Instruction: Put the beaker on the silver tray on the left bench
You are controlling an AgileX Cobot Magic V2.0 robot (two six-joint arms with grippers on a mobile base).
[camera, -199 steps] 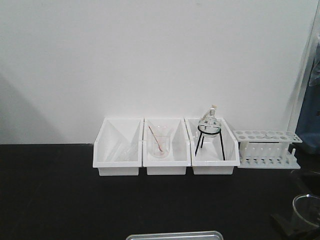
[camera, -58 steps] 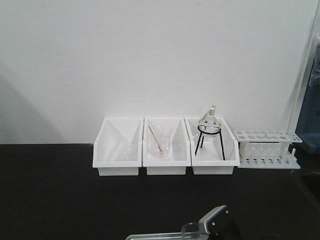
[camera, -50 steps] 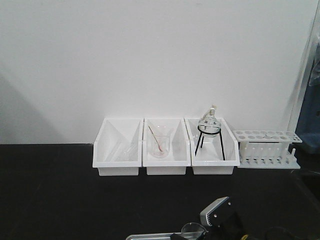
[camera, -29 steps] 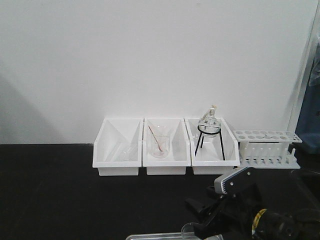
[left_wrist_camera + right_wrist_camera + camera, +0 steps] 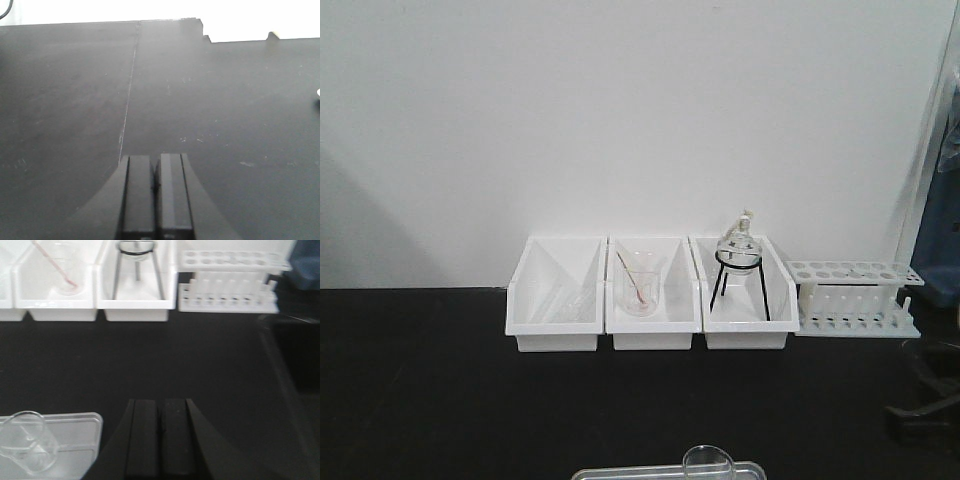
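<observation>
Now, going left to right, we are resting our left gripper (image 5: 156,187) low over a bare stretch of the left bench (image 5: 225,100), its two black pads pressed together on nothing, parked out of the way since this arm has no part in the job. Next we are seeing the silver tray (image 5: 75,432) lying flat at the near edge of the bench, and the beaker (image 5: 27,442) is standing inside it, upright as far as the front view shows (image 5: 708,463), which we judge to mean the delivery is essentially made. Just right of the tray we are holding our right gripper (image 5: 160,437) with its pads shut tight and empty, apart from the glass, a posture that suits a hand clear of the rim. Behind, against the white wall, three white bins (image 5: 650,290) are sitting in a row; the middle one is keeping the beaker with the red rod (image 5: 640,285), the right one a flask on a tripod (image 5: 740,262), and a white test-tube rack (image 5: 855,297) is closing the line.
</observation>
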